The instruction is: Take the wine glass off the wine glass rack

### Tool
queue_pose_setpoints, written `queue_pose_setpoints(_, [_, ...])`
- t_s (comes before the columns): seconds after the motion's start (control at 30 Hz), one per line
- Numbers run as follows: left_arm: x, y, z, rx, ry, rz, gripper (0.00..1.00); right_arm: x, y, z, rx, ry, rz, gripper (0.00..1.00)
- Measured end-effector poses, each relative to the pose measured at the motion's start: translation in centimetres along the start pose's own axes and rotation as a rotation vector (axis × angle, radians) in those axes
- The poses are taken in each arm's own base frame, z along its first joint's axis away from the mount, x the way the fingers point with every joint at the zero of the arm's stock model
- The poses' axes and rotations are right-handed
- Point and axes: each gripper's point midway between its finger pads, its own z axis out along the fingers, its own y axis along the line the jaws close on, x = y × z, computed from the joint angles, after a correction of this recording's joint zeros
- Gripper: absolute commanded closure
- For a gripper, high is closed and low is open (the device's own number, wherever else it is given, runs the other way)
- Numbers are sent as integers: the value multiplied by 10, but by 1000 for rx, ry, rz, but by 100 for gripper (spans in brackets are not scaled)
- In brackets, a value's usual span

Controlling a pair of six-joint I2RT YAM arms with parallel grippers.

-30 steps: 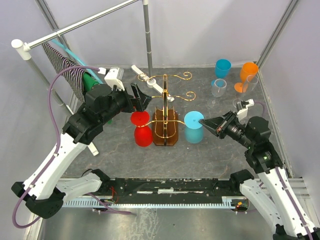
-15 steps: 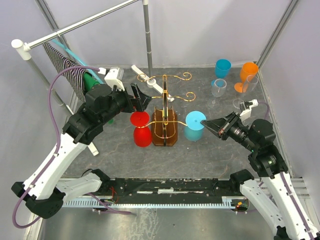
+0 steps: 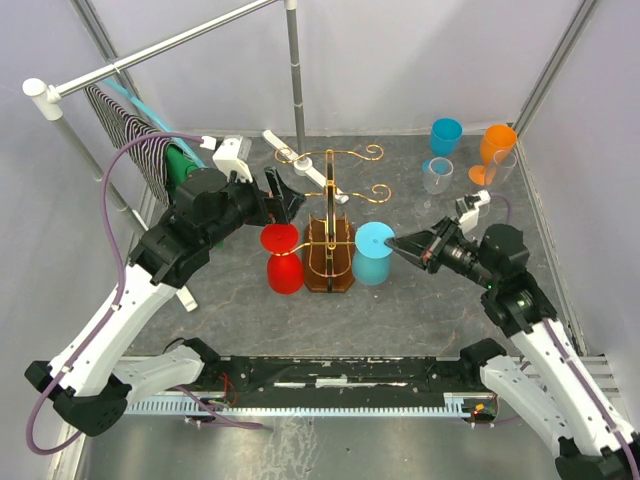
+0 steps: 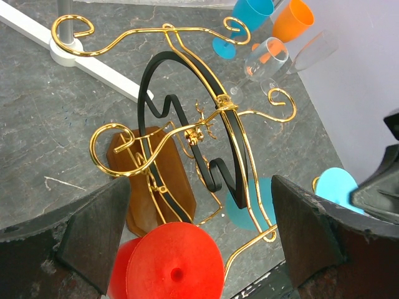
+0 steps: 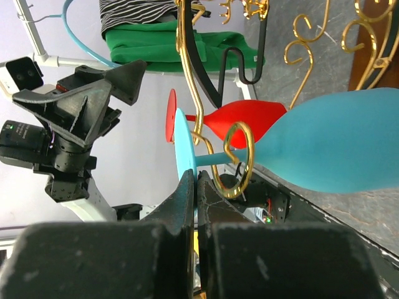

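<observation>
The gold wire wine glass rack [image 3: 330, 205] stands mid-table on its brown wooden base [image 3: 330, 268]. A red wine glass [image 3: 283, 258] hangs upside down on its left arm and a light blue wine glass [image 3: 373, 252] on its right arm. My right gripper [image 3: 396, 243] is shut on the rim of the blue glass's foot [image 5: 183, 156]; the stem sits inside a gold hook [image 5: 240, 161]. My left gripper [image 3: 284, 193] is open just above the red glass's foot [image 4: 174, 265], fingers [image 4: 93, 230] on either side, not touching it.
A blue glass [image 3: 445, 136], an orange glass [image 3: 496, 148] and a clear glass [image 3: 437, 175] stand at the back right. A grey pole frame [image 3: 293, 70] with striped cloth [image 3: 130, 140] and green cloth [image 3: 183, 165] stands at the back left, its white foot [image 3: 305, 172] behind the rack.
My right gripper has moved left with the blue glass's foot in it, and the blue glass now hangs closer to the rack's base. The left arm has barely moved.
</observation>
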Motion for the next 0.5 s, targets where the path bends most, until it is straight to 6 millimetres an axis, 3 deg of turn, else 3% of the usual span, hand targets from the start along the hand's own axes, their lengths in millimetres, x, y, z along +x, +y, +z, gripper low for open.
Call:
queue_pose_setpoints(0.27, [0,1,0,-3,-2,0,1,-16,1,38,20,18,-7,99])
queue_pose_setpoints(0.5, [0,2,0,-11,-3,1,1,-42,32,28,8,-91,-162,99])
